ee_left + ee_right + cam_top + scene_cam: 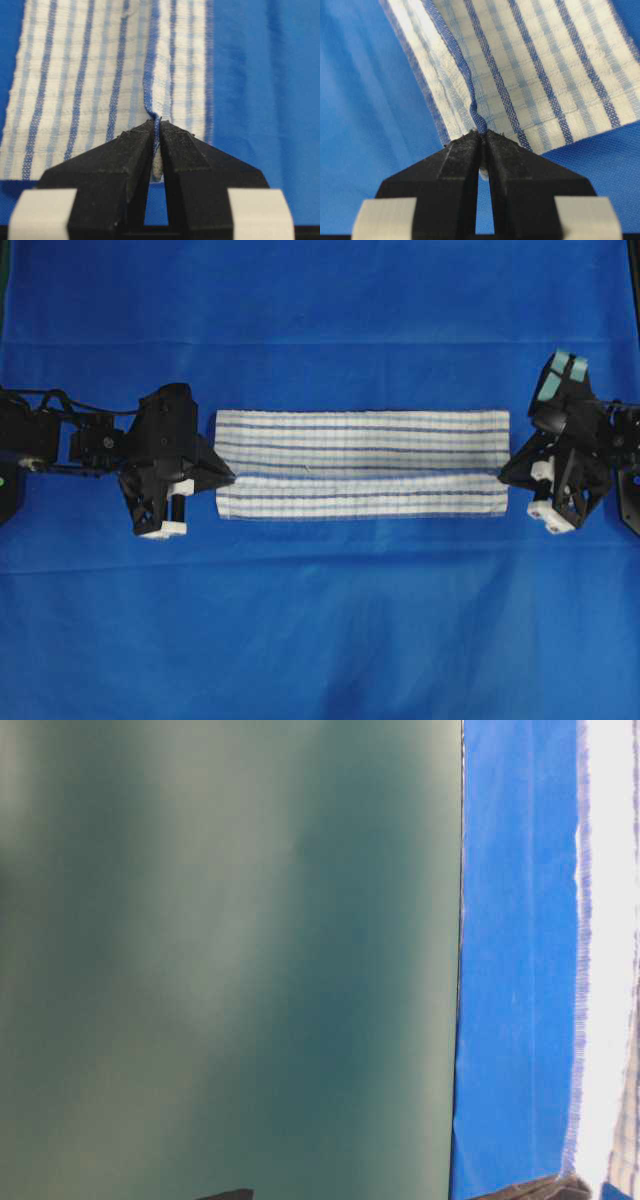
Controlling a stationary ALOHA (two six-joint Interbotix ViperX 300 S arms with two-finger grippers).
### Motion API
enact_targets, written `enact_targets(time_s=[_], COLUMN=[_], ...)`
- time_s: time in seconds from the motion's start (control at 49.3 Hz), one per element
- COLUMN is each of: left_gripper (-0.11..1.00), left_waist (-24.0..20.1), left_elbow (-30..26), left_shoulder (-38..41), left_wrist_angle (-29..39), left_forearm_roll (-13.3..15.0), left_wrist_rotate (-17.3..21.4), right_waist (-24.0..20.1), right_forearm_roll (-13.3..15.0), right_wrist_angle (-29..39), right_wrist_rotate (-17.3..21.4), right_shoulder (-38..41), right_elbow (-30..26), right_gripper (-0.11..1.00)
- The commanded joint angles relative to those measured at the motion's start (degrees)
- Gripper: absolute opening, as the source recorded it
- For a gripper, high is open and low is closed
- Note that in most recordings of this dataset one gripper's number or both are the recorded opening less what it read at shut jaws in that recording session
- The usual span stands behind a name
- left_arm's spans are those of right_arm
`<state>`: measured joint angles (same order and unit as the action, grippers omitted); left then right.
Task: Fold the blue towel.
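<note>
The blue towel (362, 463), white with thin dark-blue and pale-blue stripes, lies as a long folded strip across the middle of the sheet. My left gripper (228, 478) is shut on a dark-blue edge at the towel's left end; the left wrist view shows the towel (100, 80) pinched between the gripper's (157, 125) pads. My right gripper (506, 476) is shut on the same edge at the towel's right end; the right wrist view shows the gripper (483, 135) pinching the towel (535, 65). Both ends are held a little above the sheet.
A large plain solid-blue sheet (320, 620) covers the table. In the table-level view a blurred green panel (230, 960) fills most of the frame, with a strip of the sheet (515, 970) and the towel's edge (610, 950) at the right.
</note>
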<state>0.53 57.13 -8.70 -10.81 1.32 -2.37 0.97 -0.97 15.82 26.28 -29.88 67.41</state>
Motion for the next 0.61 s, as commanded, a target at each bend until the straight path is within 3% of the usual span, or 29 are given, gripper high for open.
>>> enact_targets(time_s=[0.0, 0.527, 0.588], left_gripper=[0.04, 0.04, 0.10], left_waist=[0.1, 0.1, 0.1], left_elbow=[-0.6, -0.6, -0.7], left_shoulder=[-0.3, 0.0, -0.1], left_wrist_angle=[-0.3, -0.3, -0.4], left_forearm_roll=[0.1, 0.0, 0.1], left_wrist_rotate=[-0.1, -0.1, -0.2], right_waist=[-0.2, -1.5, -1.5], right_forearm_roll=[0.1, 0.1, 0.1], right_wrist_angle=[-0.1, -0.1, -0.2], right_wrist_rotate=[0.1, 0.1, 0.2], right_shoulder=[0.7, 1.4, 1.4], right_elbow=[-1.3, -1.6, -1.7], right_gripper=[0.06, 0.06, 0.06])
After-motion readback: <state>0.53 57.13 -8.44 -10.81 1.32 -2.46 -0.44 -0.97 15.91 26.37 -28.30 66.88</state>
